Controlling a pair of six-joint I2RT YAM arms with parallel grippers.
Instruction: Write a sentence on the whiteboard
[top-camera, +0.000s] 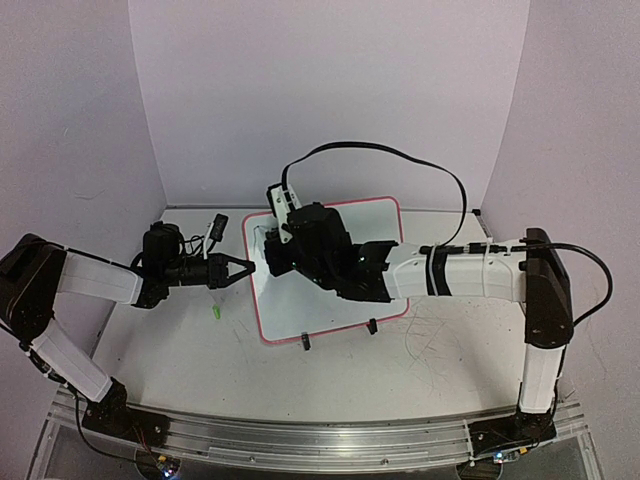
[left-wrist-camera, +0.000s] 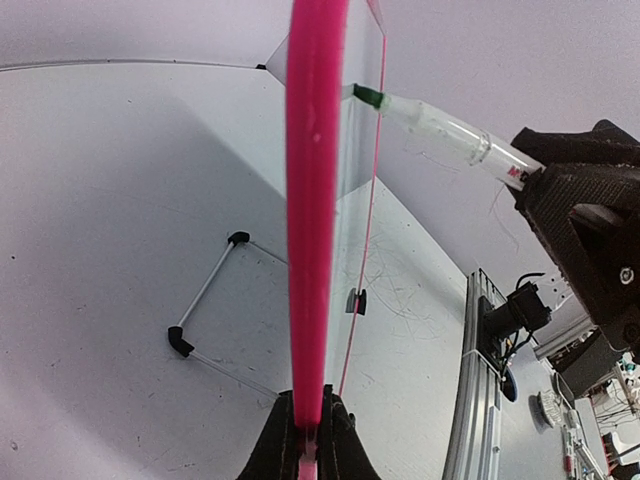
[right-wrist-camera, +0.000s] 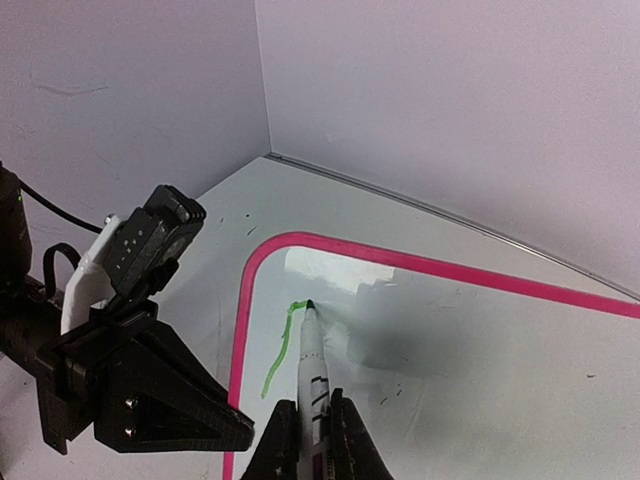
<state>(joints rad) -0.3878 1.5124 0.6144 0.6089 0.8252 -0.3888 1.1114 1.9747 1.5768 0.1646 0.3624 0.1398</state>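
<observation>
The whiteboard (top-camera: 340, 300) stands tilted on black feet at the table's middle; its pink rim (right-wrist-camera: 240, 330) shows in the right wrist view and edge-on in the left wrist view (left-wrist-camera: 312, 200). My left gripper (top-camera: 243, 267) is shut on the board's left rim (left-wrist-camera: 308, 420). My right gripper (top-camera: 275, 255) is shut on a white marker (right-wrist-camera: 312, 365) whose green tip touches the board near its top left corner. A single green stroke (right-wrist-camera: 275, 355), the start of the sentence, runs down from the tip. No full words show. The marker also shows in the left wrist view (left-wrist-camera: 440, 135).
A small green marker cap (top-camera: 215, 313) lies on the table left of the board. Purple walls close in the back and sides. The board's wire stand (left-wrist-camera: 205, 300) with black feet sits behind it. An aluminium rail (top-camera: 300, 440) runs along the near edge.
</observation>
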